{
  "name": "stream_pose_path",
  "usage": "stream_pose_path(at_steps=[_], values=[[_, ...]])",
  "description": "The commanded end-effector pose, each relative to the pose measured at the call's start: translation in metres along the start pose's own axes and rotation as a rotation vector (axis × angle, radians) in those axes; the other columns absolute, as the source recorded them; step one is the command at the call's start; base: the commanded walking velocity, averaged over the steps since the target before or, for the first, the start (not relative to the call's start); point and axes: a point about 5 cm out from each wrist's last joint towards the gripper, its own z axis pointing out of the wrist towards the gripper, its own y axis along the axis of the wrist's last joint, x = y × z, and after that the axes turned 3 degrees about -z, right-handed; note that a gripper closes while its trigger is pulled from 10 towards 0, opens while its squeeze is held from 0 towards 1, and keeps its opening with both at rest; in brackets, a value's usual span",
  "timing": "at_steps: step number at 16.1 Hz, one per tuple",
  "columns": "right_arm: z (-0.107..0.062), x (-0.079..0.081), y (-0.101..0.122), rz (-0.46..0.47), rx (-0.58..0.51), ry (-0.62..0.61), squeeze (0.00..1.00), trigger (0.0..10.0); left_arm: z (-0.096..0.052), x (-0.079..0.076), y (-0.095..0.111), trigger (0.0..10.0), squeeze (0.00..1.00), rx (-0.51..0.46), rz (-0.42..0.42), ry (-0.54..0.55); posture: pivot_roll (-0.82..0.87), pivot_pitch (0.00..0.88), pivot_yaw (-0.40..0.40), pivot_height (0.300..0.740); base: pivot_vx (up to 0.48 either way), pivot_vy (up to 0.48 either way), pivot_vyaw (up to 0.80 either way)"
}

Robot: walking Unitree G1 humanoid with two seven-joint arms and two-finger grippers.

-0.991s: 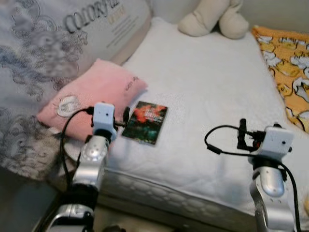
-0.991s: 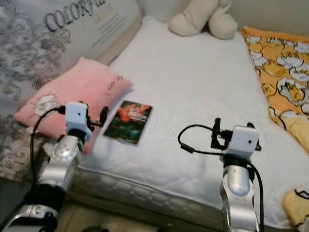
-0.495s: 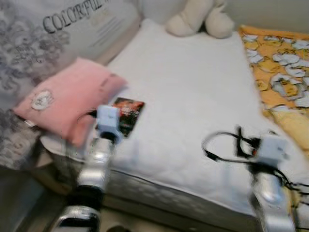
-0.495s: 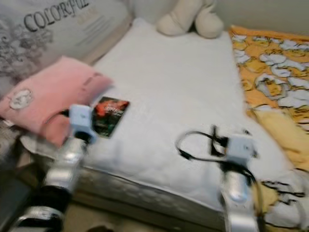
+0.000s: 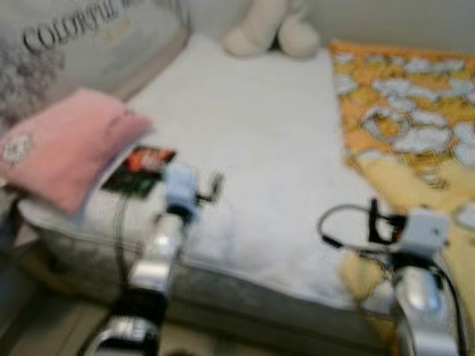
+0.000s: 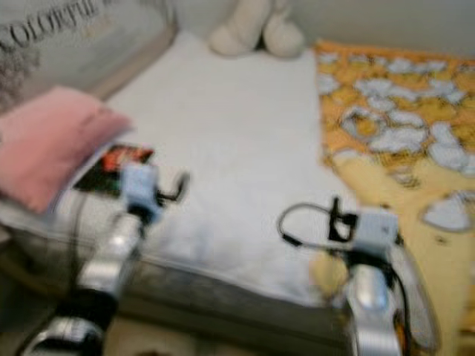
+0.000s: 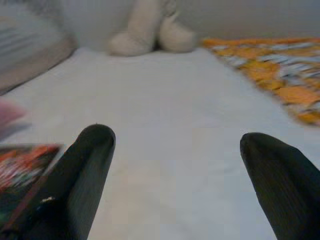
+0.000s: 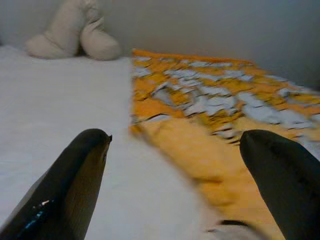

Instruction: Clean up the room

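White quilted mattress (image 5: pixel 245 141): takes up the middle of the head views, which are blurred.

Pink rectangular cushion (image 5: pixel 63 144): lies at the mattress's left edge, near its front corner; bears a small pale round patch.

Dark book with a red-and-green cover (image 5: pixel 139 169): lies flat on the mattress, just beside the pink cushion, its left edge at or under the cushion's rim; which of the two cannot be told.

Grey patterned pillow printed with "COLORFUL" (image 5: pixel 67 44): propped along the left side, behind the cushion.

Cream plush toy (image 5: pixel 269 31): sits at the far end of the mattress against the wall.

Orange blanket with a white pattern (image 5: pixel 404 119): covers the right side of the bed, with its printed top side pale yellow near the front.

Left gripper (image 7: pixel 175 185): held over the mattress's front edge just right of the book, its two black fingers (image 7: pixel 82 175) spread wide with nothing between them.

Right gripper (image 8: pixel 175 185): held over the front right of the bed where mattress and blanket meet, fingers (image 8: pixel 277 175) likewise set wide apart and empty.
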Motion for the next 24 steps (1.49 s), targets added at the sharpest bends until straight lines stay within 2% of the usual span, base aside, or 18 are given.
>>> stream_pose_path(at_steps=[1,11,18,24], values=[[0.001,0.007,0.004,0.008,-0.011,0.017,0.00,10.0,0.001,0.010,0.005,10.0,0.00,-0.011,0.019,0.016,-0.05,0.000,0.016,0.736,0.000,-0.428,0.00],[-0.003,0.007,0.002,0.021,-0.010,-0.014,0.00,10.0,0.009,0.005,0.006,10.0,0.00,-0.007,0.028,-0.026,-0.08,0.000,0.046,0.736,0.000,-0.422,0.00],[-0.006,0.007,0.000,0.014,-0.001,-0.021,0.00,10.0,0.011,0.004,0.006,10.0,0.00,-0.005,0.031,-0.042,-0.08,0.006,0.053,0.736,0.246,-0.409,0.00],[-0.008,0.009,-0.001,0.011,0.005,-0.012,0.00,10.0,0.012,0.009,0.007,10.0,0.00,-0.004,0.035,-0.027,-0.08,0.024,0.056,0.736,0.264,-0.398,0.00]])
